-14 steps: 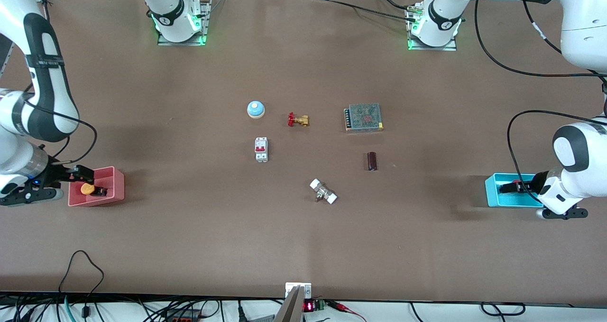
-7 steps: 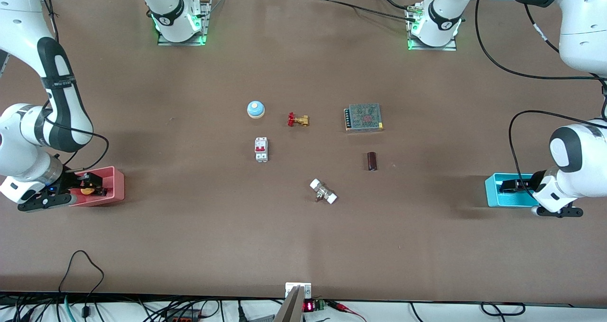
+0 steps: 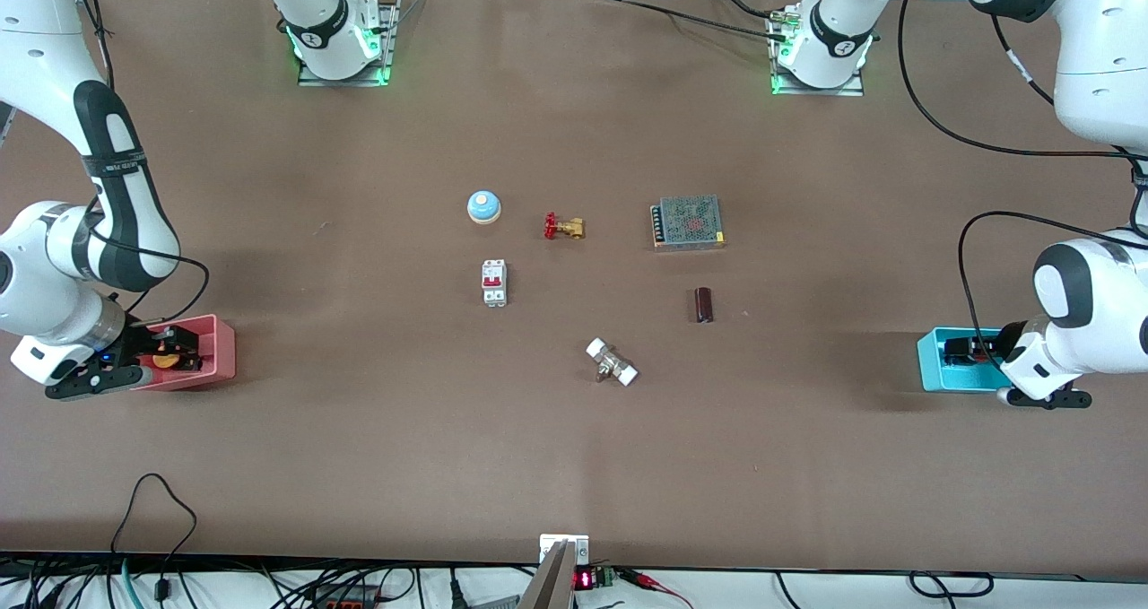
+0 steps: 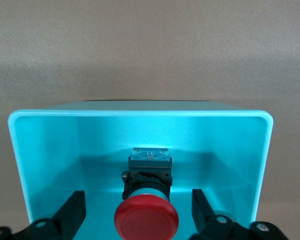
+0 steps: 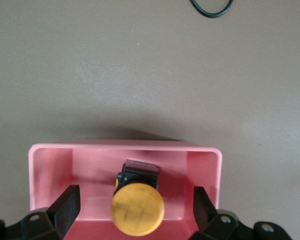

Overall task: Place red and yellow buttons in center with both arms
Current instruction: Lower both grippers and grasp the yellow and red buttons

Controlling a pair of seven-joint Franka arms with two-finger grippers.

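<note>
Two bins at the ends of a brown worktop (image 3: pixel 359 448), one tool in each. At the right arm's end: pink bin (image 5: pixel 212 172) holding the yellow button (image 5: pixel 138 208); right tool (image 5: pixel 135 212) lowered inside, fingers (image 5: pixel 65 205) spread either side of the cap, not touching. At the left arm's end: cyan bin (image 4: pixel 264 150) holding the red button (image 4: pixel 146 218); left tool (image 4: pixel 139 212) inside, fingers (image 4: pixel 72 210) likewise spread around it. Mid-worktop: blue bell (image 3: pixel 483 205), brass valve (image 3: pixel 564 227), breaker (image 3: pixel 494 282)
</note>
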